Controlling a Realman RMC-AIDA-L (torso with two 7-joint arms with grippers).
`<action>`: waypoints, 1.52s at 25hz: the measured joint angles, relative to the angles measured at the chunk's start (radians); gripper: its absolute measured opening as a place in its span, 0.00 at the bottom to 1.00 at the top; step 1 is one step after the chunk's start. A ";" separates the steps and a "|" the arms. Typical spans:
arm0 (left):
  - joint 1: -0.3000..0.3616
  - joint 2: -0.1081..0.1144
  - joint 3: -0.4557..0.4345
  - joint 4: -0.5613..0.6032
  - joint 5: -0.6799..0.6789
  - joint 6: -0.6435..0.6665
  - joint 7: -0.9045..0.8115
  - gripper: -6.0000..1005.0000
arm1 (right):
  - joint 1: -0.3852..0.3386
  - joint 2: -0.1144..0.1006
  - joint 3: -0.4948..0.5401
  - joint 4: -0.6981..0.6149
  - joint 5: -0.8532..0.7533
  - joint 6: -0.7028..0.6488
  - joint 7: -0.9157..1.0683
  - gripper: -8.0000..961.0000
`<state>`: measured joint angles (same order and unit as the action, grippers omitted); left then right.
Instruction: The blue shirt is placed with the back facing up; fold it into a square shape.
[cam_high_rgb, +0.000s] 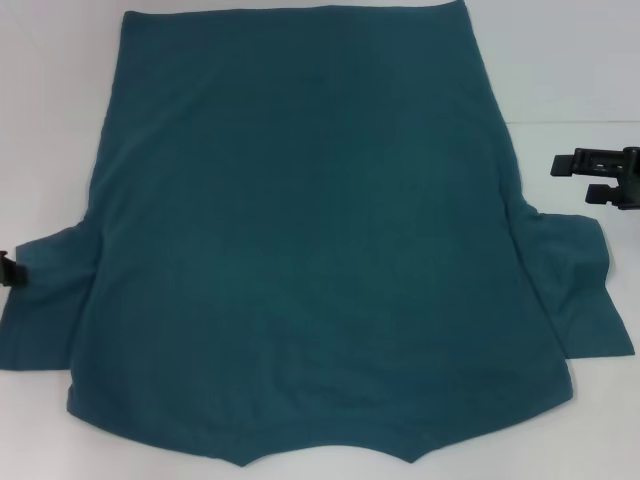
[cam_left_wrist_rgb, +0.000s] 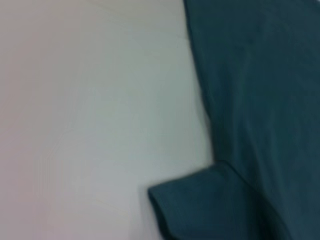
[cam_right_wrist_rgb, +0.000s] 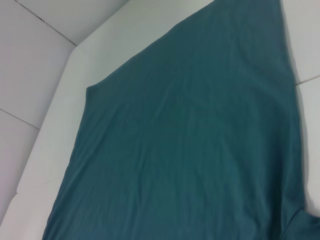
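The blue shirt (cam_high_rgb: 310, 230) lies spread flat on the white table (cam_high_rgb: 50, 100), plain side up, with its neckline at the near edge and its hem at the far edge. Both short sleeves stick out sideways, the left sleeve (cam_high_rgb: 45, 300) and the right sleeve (cam_high_rgb: 580, 290). My left gripper (cam_high_rgb: 10, 268) shows only as a black sliver at the left sleeve's outer edge. My right gripper (cam_high_rgb: 572, 180) hovers beyond the shirt's right side, just above the right sleeve, open and holding nothing. The left wrist view shows the shirt (cam_left_wrist_rgb: 260, 100) with a sleeve (cam_left_wrist_rgb: 200, 210). The right wrist view shows the shirt's back (cam_right_wrist_rgb: 190, 140).
White table surface borders the shirt on the left and right. In the right wrist view the table's far corner (cam_right_wrist_rgb: 75, 55) ends against a grey tiled floor (cam_right_wrist_rgb: 30, 60).
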<state>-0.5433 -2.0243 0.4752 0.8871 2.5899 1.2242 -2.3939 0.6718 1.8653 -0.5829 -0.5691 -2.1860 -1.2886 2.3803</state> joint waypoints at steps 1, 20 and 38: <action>-0.001 0.000 0.007 0.012 0.015 -0.007 -0.002 0.01 | 0.000 0.000 0.000 0.000 0.000 0.000 0.000 0.98; -0.031 -0.002 0.051 0.124 0.134 -0.040 -0.104 0.01 | -0.002 0.002 0.000 0.000 0.000 0.009 0.005 0.98; -0.147 -0.010 0.285 0.292 0.135 0.241 -0.390 0.01 | -0.001 0.003 -0.006 0.000 -0.005 0.009 0.004 0.98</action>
<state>-0.6902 -2.0345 0.7598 1.1794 2.7249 1.4652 -2.7836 0.6712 1.8680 -0.5894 -0.5691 -2.1906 -1.2794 2.3844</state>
